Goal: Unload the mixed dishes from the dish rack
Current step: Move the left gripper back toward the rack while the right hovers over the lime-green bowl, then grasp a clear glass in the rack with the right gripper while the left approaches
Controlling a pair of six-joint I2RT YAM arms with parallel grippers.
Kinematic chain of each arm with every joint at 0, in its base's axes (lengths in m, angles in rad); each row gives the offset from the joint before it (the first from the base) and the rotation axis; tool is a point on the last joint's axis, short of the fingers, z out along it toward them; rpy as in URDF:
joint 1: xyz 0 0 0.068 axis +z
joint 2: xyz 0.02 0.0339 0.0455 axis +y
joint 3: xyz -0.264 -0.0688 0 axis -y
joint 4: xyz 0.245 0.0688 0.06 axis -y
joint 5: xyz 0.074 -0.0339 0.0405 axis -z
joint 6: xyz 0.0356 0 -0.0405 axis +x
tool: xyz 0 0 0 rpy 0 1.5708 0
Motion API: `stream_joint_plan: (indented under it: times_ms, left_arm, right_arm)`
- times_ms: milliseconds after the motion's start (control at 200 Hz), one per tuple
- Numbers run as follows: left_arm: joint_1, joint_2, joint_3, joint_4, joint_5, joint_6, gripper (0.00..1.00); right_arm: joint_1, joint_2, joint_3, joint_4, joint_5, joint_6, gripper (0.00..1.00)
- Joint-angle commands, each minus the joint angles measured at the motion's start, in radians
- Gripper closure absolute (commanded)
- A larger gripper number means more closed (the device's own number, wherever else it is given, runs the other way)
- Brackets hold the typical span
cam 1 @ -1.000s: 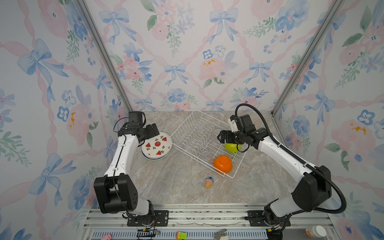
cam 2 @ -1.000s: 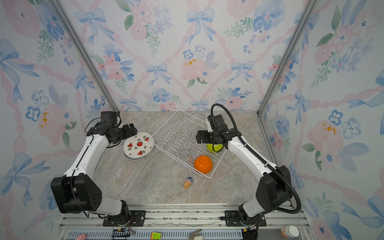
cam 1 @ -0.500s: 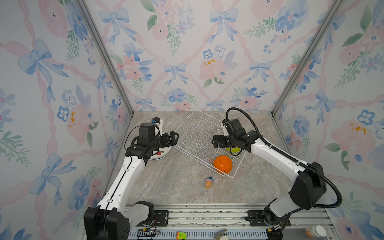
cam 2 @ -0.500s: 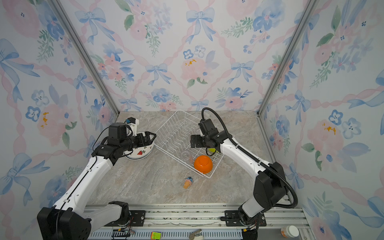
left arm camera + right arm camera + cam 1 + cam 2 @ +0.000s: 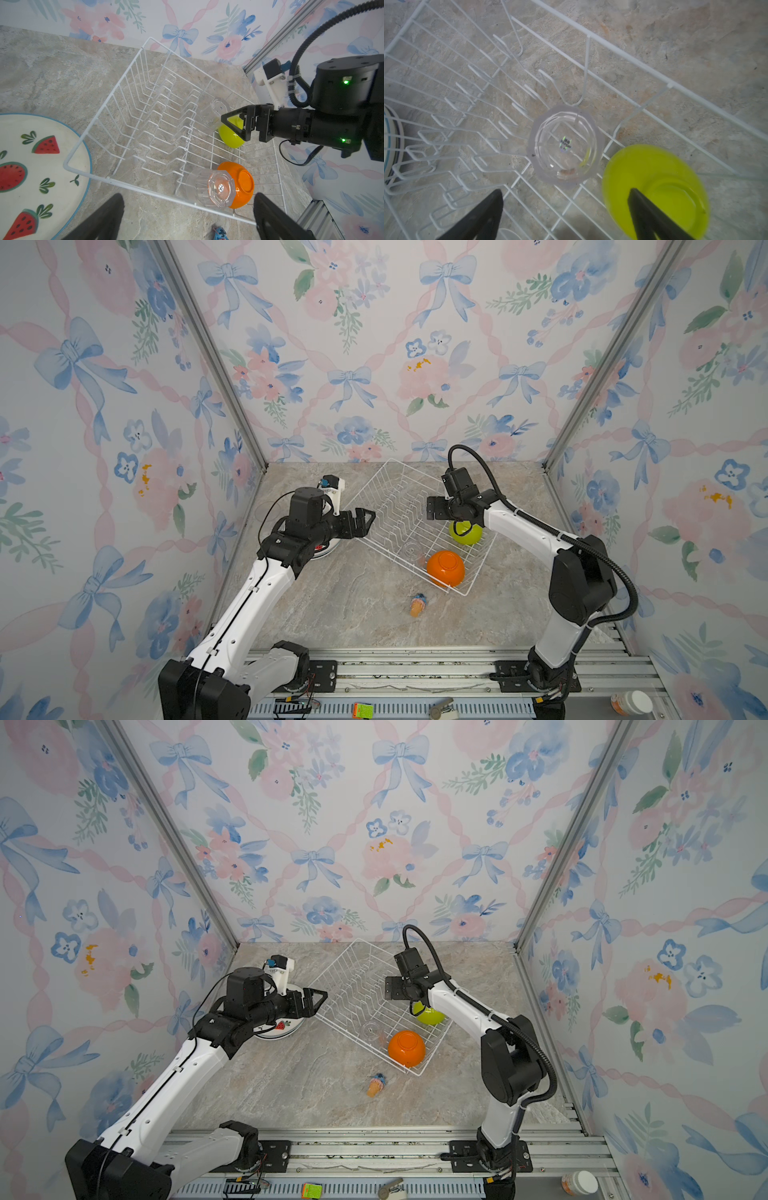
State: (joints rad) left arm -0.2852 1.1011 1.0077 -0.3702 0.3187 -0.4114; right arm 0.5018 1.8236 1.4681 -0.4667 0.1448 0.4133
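Note:
The white wire dish rack (image 5: 464,594) (image 5: 417,1074) lies askew mid-table. It holds an upturned orange bowl (image 5: 445,568) (image 5: 244,184), a lime-green bowl (image 5: 465,533) (image 5: 654,182) and two upturned clear glasses (image 5: 219,188) (image 5: 564,145). My right gripper (image 5: 434,509) (image 5: 565,189) hangs open over the rack, with one finger above the lime bowl and a glass just ahead of the jaws. My left gripper (image 5: 362,521) (image 5: 188,194) stands open at the rack's left rim, holding nothing. The watermelon plate (image 5: 31,166) (image 5: 279,1028) lies on the table under the left arm.
A small orange-and-blue toy (image 5: 417,605) (image 5: 377,1085) lies on the table in front of the rack. Floral walls close in the table on three sides. A metal rail (image 5: 415,659) runs along the near edge.
My left arm has swung from behind the plate across to the rack's left rim, leaving the plate on the table. My right gripper has come down a little over the rack.

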Motion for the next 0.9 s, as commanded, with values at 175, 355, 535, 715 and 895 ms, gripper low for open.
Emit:
stream_joint_plan:
  times_ms: [175,355,535,715,895]
  left_arm:
    - [-0.002,-0.003,-0.017,0.008,-0.019,0.02,0.02]
    - [-0.003,0.006,-0.018,0.009,-0.024,0.02,0.02]
    - [-0.003,0.015,-0.02,0.008,-0.025,0.02,0.02]
    - [-0.001,0.023,-0.02,0.008,-0.029,0.019,0.02]
    - [-0.001,0.026,-0.022,0.008,-0.037,0.021,0.02]
  right_arm:
    - [-0.03,0.094,0.082,0.045,0.0,0.016,0.11]
    - [-0.023,0.124,0.105,0.058,-0.035,0.022,0.13]
    - [-0.022,0.162,0.134,0.049,-0.016,0.018,0.14]
    - [-0.021,0.188,0.145,0.064,0.004,0.015,0.17]
    - [-0.009,0.199,0.15,0.063,0.028,0.007,0.21]
